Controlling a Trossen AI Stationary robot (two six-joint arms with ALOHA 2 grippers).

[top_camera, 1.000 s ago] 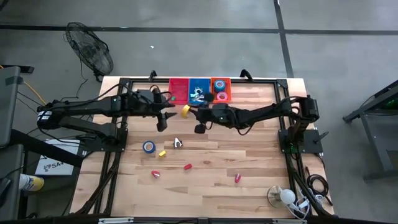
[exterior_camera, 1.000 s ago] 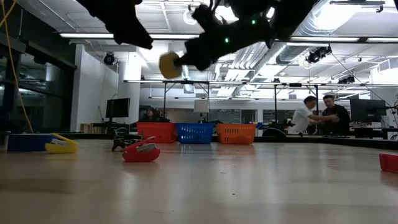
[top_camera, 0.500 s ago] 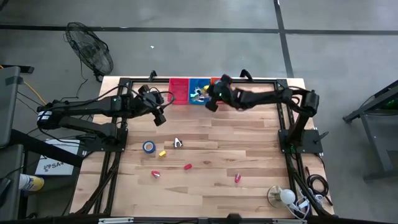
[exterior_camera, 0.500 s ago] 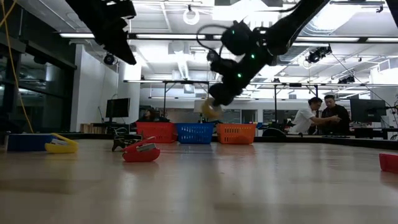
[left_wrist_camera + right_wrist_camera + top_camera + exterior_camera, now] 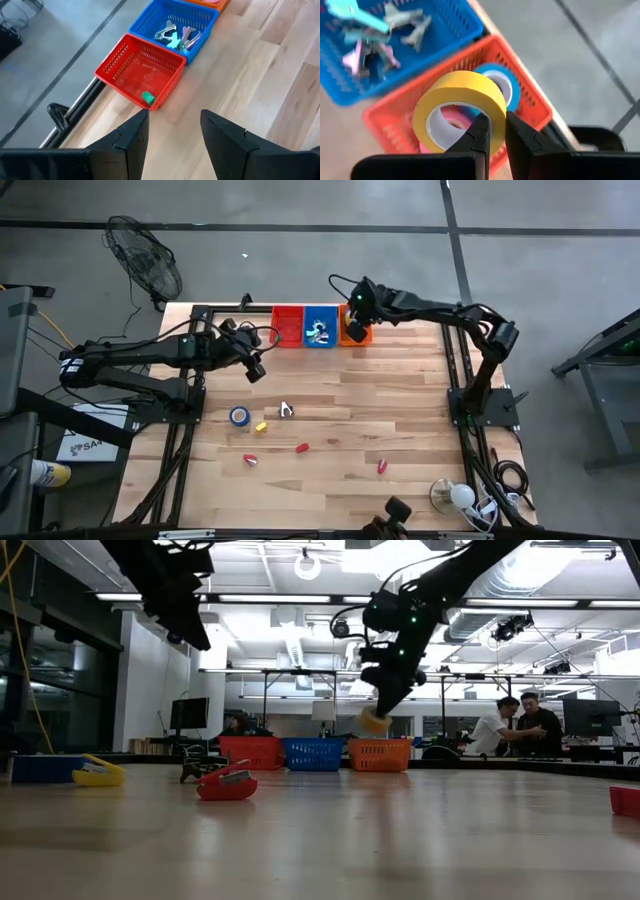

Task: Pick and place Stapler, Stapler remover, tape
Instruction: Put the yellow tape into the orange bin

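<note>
My right gripper [image 5: 497, 131] is shut on a yellow tape roll [image 5: 460, 107] and hangs over the orange basket [image 5: 356, 332] at the table's far edge. In the low view the roll [image 5: 376, 721] is just above that basket [image 5: 380, 754]. A blue roll [image 5: 496, 82] and a pink roll [image 5: 454, 116] lie inside it. My left gripper [image 5: 172, 120] is open and empty, held above the table near the red basket [image 5: 141, 77]. Another blue tape roll [image 5: 239, 416], a stapler remover [image 5: 286, 410] and small staplers [image 5: 301, 448] lie flat on the table. My right gripper holds the yellow roll by its ring wall [image 5: 496, 117], one finger [image 5: 480, 132] in the open centre and one finger [image 5: 520, 135] outside. The fingers come from above, pointing down. The roll is lifted clear and hangs below them over the orange basket.
The red basket [image 5: 287, 326], the blue basket [image 5: 320, 326] with several stapler removers [image 5: 177, 36], and the orange basket stand in a row at the far edge. A green block [image 5: 147, 97] lies in the red one. A lamp [image 5: 458, 496] sits at the near right corner.
My right gripper has carried the yellow roll from above the middle of the table toward the far edge and to the right, ending over the orange basket and lower than before. It has stayed shut on the roll. My left gripper has drawn back a little toward the left.
</note>
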